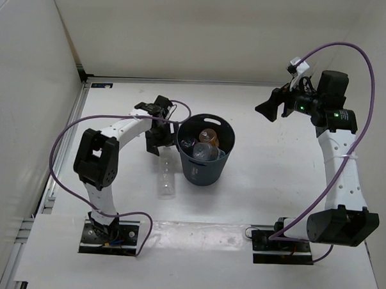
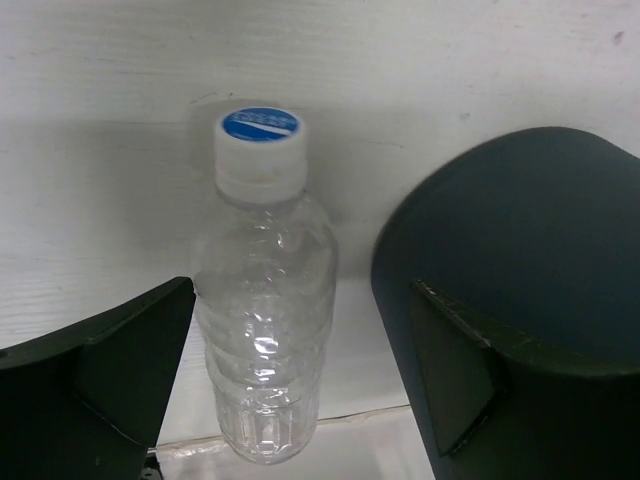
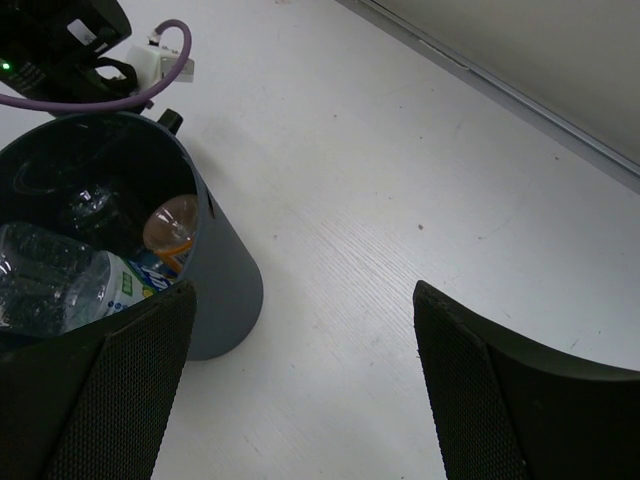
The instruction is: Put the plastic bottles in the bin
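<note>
Left of centre in the top view, the left claw (image 1: 158,145) hangs spread around 1 plain clear bottle (image 2: 262,330), which lies on the table (image 1: 274,186) just beside the bin (image 1: 201,173). The orange bottle (image 1: 209,136) and clear labelled ones (image 3: 60,290) lie inside the bin. The right claw (image 1: 266,109), upper right, is spread and holds nothing

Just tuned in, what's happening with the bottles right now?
Several bottles, the orange one among them, already sit in the bin. The long clear bottle lies on the table left of it. The left pincer is open, lined up on that bottle, not gripping it. The right pincer is open, empty, off to the side.
</note>
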{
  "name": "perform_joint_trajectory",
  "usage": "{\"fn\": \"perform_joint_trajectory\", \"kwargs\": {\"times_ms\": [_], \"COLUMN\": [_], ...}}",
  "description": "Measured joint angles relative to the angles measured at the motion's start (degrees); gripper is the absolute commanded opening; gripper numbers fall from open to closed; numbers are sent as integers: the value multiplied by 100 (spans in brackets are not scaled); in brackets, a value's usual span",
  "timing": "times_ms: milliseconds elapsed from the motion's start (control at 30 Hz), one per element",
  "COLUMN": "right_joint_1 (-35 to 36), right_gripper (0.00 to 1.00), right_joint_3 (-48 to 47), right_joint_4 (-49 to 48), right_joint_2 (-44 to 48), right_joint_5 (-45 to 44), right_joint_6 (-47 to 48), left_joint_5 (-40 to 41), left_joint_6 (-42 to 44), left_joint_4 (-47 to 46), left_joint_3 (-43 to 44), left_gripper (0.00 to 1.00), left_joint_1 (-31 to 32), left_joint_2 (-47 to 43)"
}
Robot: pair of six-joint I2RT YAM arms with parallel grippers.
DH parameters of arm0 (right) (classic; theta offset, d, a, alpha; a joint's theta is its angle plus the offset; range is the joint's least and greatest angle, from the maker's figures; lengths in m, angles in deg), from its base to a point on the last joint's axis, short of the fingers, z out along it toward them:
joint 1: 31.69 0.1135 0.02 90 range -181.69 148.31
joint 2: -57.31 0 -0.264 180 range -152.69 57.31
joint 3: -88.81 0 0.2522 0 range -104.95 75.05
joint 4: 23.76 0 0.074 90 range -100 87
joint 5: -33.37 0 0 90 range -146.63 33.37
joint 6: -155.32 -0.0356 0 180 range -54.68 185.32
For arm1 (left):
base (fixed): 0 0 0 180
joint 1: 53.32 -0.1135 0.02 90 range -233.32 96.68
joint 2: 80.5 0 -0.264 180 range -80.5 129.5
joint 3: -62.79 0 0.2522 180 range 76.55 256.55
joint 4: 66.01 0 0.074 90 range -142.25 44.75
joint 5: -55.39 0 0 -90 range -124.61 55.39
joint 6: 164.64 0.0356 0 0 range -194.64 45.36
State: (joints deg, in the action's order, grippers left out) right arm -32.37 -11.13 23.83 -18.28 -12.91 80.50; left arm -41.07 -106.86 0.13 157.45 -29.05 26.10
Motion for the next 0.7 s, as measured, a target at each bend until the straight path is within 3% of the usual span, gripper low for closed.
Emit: {"fn": "perform_joint_trajectory", "kwargs": {"times_ms": [200, 400, 533, 700], "right_joint_1": [0, 0, 0, 4], "right_gripper": [90, 90, 90, 90], "right_joint_3": [0, 0, 0, 0], "right_joint_4": [85, 133, 197, 225], "right_joint_2": [0, 0, 0, -2], "right_joint_5": [0, 0, -2, -4], "right_joint_6": [37, 50, 59, 74], "left_joint_5": [-157, -293, -374, -258], "left_joint_6": [-83, -116, -92, -24], "left_joint_4": [129, 280, 317, 514], "left_joint_3": [-9, -9, -7, 101], "left_gripper": [92, 79, 63, 31], "left_joint_1": [-22, -57, -61, -166], "left_joint_2": [433, 721, 723, 706]}}
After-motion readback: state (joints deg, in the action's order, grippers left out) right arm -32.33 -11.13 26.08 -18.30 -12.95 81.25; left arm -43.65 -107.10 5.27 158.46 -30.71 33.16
